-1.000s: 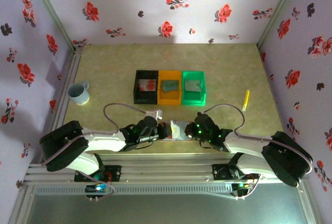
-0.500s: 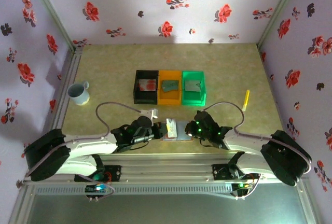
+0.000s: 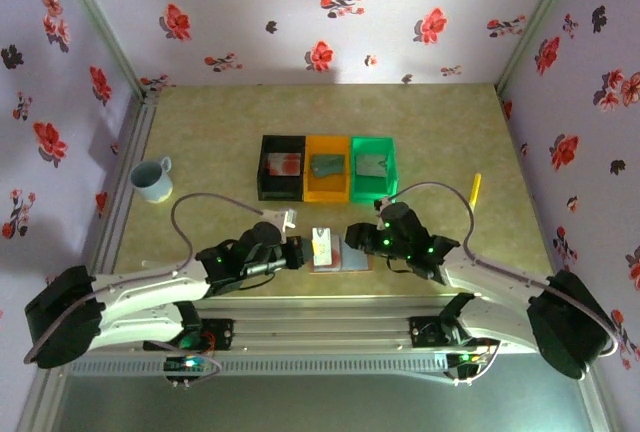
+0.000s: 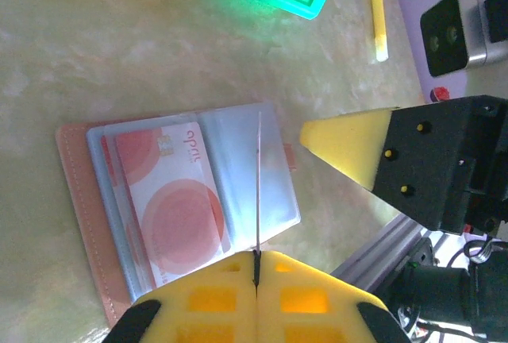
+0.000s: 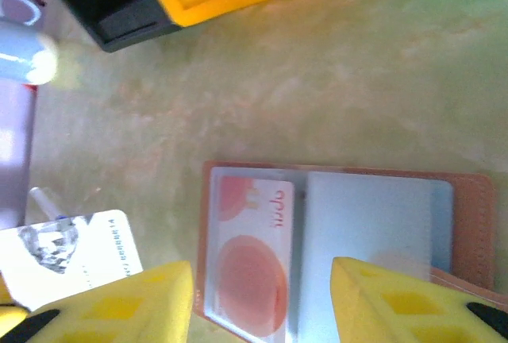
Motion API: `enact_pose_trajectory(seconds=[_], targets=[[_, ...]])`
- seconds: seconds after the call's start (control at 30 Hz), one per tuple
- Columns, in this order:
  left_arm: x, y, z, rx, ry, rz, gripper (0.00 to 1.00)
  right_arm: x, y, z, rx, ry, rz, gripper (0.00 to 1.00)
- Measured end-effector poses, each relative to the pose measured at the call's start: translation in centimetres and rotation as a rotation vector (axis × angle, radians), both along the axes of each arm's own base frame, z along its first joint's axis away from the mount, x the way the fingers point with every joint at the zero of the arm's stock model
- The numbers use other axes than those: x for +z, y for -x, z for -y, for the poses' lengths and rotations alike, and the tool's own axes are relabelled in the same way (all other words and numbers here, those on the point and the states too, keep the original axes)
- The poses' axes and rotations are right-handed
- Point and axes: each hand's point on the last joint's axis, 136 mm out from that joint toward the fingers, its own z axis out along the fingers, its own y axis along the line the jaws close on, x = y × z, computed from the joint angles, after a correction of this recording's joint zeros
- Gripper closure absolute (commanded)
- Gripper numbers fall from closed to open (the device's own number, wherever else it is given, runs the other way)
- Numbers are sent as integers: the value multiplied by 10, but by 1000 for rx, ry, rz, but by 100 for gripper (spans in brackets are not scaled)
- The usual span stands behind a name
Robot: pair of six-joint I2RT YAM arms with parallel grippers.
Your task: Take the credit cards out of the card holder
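card holder (image 3: 346,254) open flat, lower centre of top view; pocketed card (image 4: 171,200) inside | left gripper (image 4: 255,267) clamped on loose card (image 4: 259,176) | right gripper (image 5: 262,279) jaws apart | likely light, stiff, slick; pinch exposed edge

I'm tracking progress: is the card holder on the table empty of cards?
No, one credit card with red-orange circles lies in a sleeve of the open card holder.
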Motion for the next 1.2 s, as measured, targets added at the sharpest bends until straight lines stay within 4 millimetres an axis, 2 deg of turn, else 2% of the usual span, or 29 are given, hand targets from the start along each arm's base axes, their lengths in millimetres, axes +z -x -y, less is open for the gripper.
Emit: enact_pose_trajectory(seconds=[0.23, 0.6, 0.93, 1.2], targets=[[12, 5, 5, -58, 51, -3, 100, 19, 16, -14, 103, -152, 90, 44], [30, 13, 20, -131, 141, 10, 100, 47, 34, -36, 231, -271, 200, 45], [34, 13, 24, -143, 165, 19, 100, 54, 41, -40, 267, -319, 232, 59], [34, 12, 24, -140, 165, 19, 100, 55, 41, -37, 255, -325, 244, 74]])
